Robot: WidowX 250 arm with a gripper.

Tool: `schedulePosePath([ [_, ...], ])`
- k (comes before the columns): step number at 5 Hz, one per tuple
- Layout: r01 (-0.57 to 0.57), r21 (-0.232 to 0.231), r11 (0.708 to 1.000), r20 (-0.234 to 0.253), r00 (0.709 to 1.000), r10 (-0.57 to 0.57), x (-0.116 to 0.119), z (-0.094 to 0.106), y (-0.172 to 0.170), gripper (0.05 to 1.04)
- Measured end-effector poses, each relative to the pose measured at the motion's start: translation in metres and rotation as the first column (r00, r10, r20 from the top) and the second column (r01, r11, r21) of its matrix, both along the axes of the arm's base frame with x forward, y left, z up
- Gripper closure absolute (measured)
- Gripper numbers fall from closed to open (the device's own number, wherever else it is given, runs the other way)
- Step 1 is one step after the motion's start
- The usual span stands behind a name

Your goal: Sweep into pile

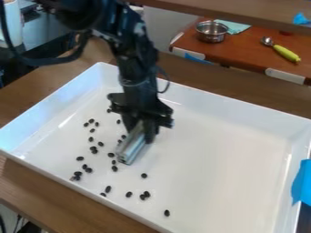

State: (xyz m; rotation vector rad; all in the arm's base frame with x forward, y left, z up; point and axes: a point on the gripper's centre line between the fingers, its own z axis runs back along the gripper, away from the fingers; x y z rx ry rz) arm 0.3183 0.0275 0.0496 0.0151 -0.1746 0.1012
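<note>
Gripper (144, 129) holding bar (132, 146), tray (231, 159) with beans (144, 175)

Arm (137, 61) is black, chunky segments, rounded housing up top. Blue-grey patches on the upper link (markings or glare, can't tell). Thick black cable (37, 61) loops off the side, thin dark one near the wrist. Gripper (141, 132) black too, jutting side edges.

Roughly thirty small dark beans (144, 175), some partly hidden. One white tray (243, 150). One grey block-like tool (131, 147). One metal pot (211, 32), one spoon (283, 51), one pale green cloth (236, 27). Three blue pieces (302, 182).
</note>
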Motion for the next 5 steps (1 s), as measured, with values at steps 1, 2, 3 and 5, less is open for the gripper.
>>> schedulePosePath([
  [1, 0.007, 0.007, 1.000, -0.070, 0.997, -0.006, -0.020, -0.001, 0.043, 0.704],
  [2, 0.018, -0.001, 1.000, -0.124, 0.992, -0.018, -0.038, 0.000, 0.068, 0.704],
  [3, -0.012, -0.012, 1.000, -0.158, 0.987, 0.010, -0.053, 0.002, 0.095, 0.704],
  [5, -0.022, -0.140, 0.990, -0.048, 0.999, 0.015, -0.050, 0.045, 0.065, 0.704],
])
